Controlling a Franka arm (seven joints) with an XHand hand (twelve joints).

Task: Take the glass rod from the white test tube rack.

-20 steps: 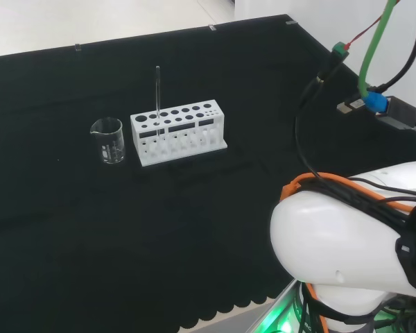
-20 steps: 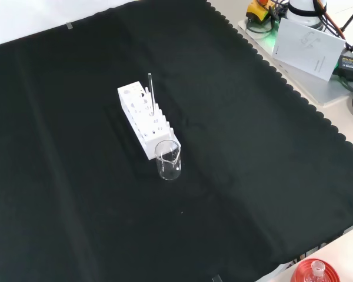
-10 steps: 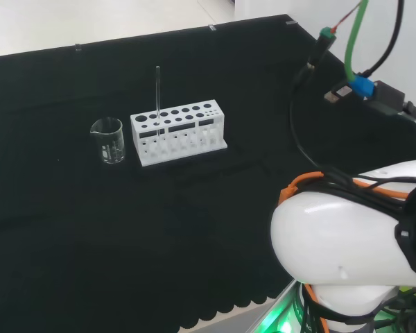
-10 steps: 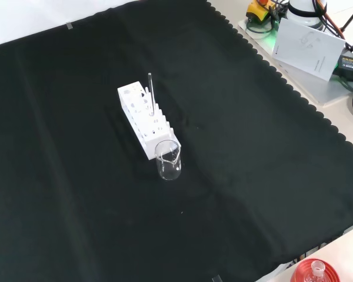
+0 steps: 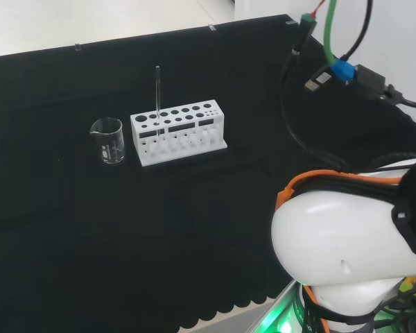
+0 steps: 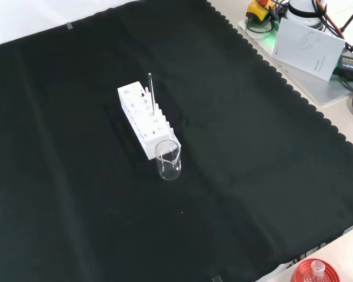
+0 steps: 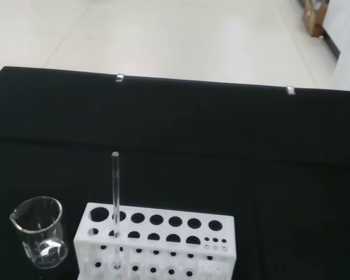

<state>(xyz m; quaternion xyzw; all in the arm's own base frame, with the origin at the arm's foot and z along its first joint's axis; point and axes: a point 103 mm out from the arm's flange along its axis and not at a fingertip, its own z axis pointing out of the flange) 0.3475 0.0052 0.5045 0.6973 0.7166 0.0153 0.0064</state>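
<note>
A white test tube rack (image 5: 178,132) stands near the middle of the black cloth. A thin glass rod (image 5: 157,90) stands upright in a hole at the rack's left end in the head view. In the front view the rack (image 6: 146,119) runs away from the camera and the rod (image 6: 151,89) rises from its right side. The wrist view looks at the rack (image 7: 157,244) from a distance, with the rod (image 7: 115,192) upright in it.
A small clear beaker (image 5: 109,141) stands just left of the rack in the head view, nearer the camera (image 6: 168,160) in the front view. The arm's white link (image 5: 353,257) fills the lower right of the head view. Papers and cables (image 6: 309,38) lie off the cloth's edge.
In the head view the arm's cables and connector have swung up and to the left, and the white link has shifted slightly. Rack, rod and beaker have not moved.
</note>
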